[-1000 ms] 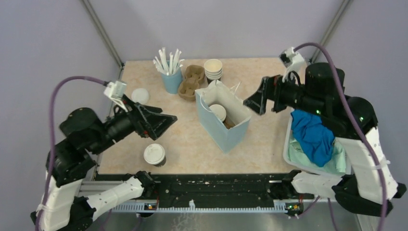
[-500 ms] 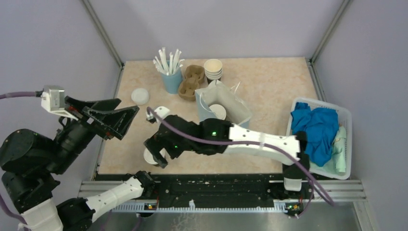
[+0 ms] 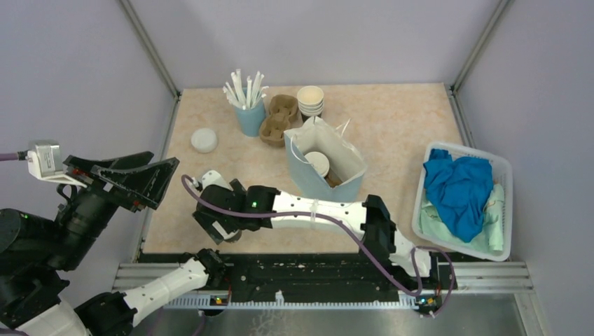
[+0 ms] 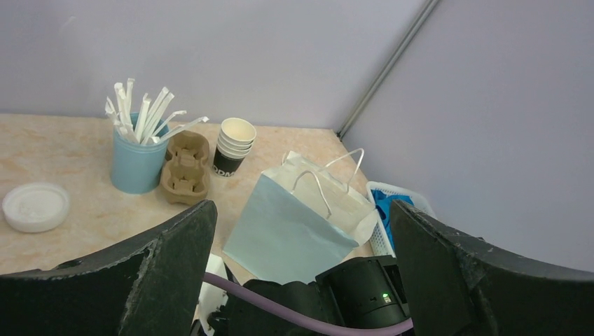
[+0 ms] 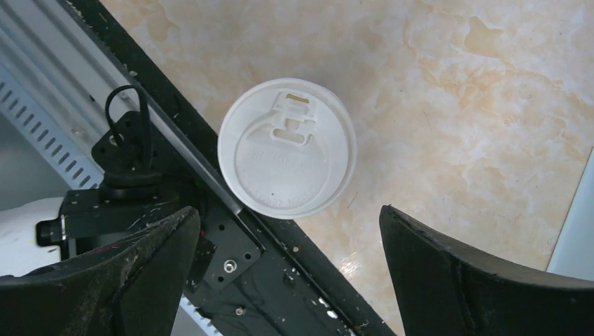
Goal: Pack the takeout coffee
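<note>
- Top: right claw (image 3: 217,227), spread wide, hovers at the beige bench's (image 3: 392,126) seven o'clock; left claw (image 3: 157,180), released, stands clear at nine.
- Left wrist: light blue paper bag (image 4: 287,227) stands upright for loading.
- Right wrist: white-lidded brown paper cup (image 5: 287,157), ungrasped, centred for pickup.

The right gripper (image 3: 216,225) swung from 2 o'clock to over the lidded cup (image 5: 287,157) at 7 o'clock; the left gripper (image 3: 143,182) withdrew toward 9.

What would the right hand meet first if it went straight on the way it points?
The lidded coffee cup, its white top centred beneath the open right hand; how far below is unclear.
</note>
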